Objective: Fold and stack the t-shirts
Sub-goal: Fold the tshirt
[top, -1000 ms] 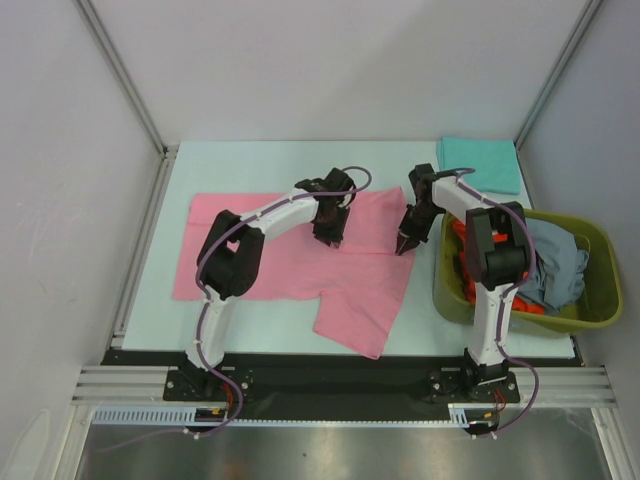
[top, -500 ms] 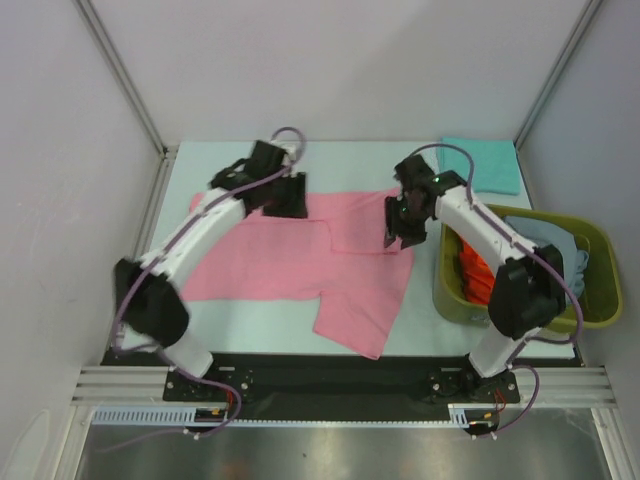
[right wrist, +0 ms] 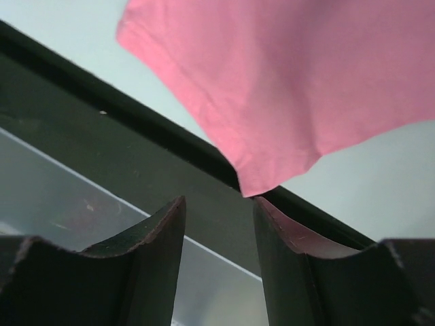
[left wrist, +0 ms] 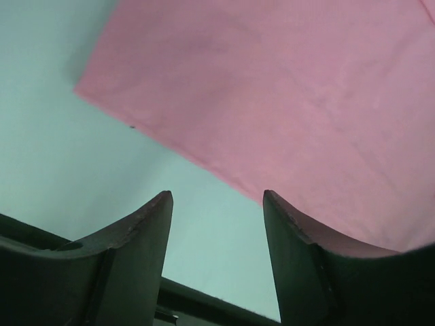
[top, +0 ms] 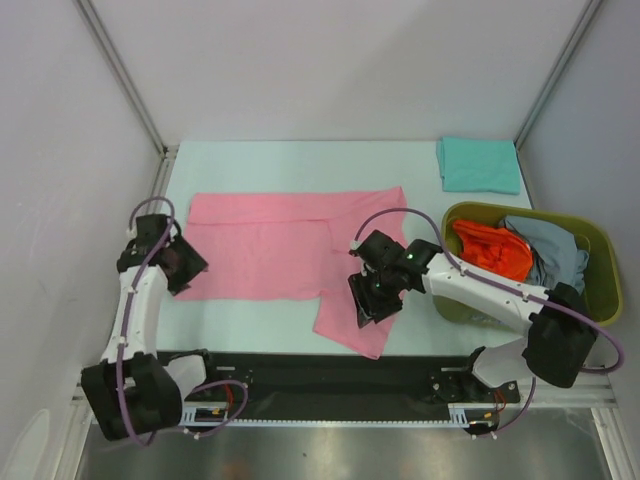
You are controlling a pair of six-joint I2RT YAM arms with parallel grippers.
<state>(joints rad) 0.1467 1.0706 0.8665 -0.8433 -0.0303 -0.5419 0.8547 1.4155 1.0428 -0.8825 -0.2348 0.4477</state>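
Observation:
The pink t-shirt (top: 270,245) lies spread flat across the middle of the table, with a flap (top: 345,325) reaching toward the near edge. My left gripper (top: 185,268) is at the shirt's left edge, open. In the left wrist view the left gripper (left wrist: 217,204) has bare table between its fingers and the pink t-shirt (left wrist: 285,88) just beyond. My right gripper (top: 366,300) hovers open over the flap. In the right wrist view the right gripper (right wrist: 219,204) holds nothing, and the pink corner (right wrist: 255,183) lies just beyond its right fingertip. A folded teal t-shirt (top: 480,165) lies at the far right.
An olive-green basket (top: 597,232) stands at the right edge, holding an orange-red t-shirt (top: 492,250) and a grey-blue t-shirt (top: 552,255). The black rail (right wrist: 102,129) of the table's near edge runs under my right gripper.
Both grippers opened and let go of the pink cloth. The arms swung back from the shirt's middle: the left to its left edge, the right to the near flap.

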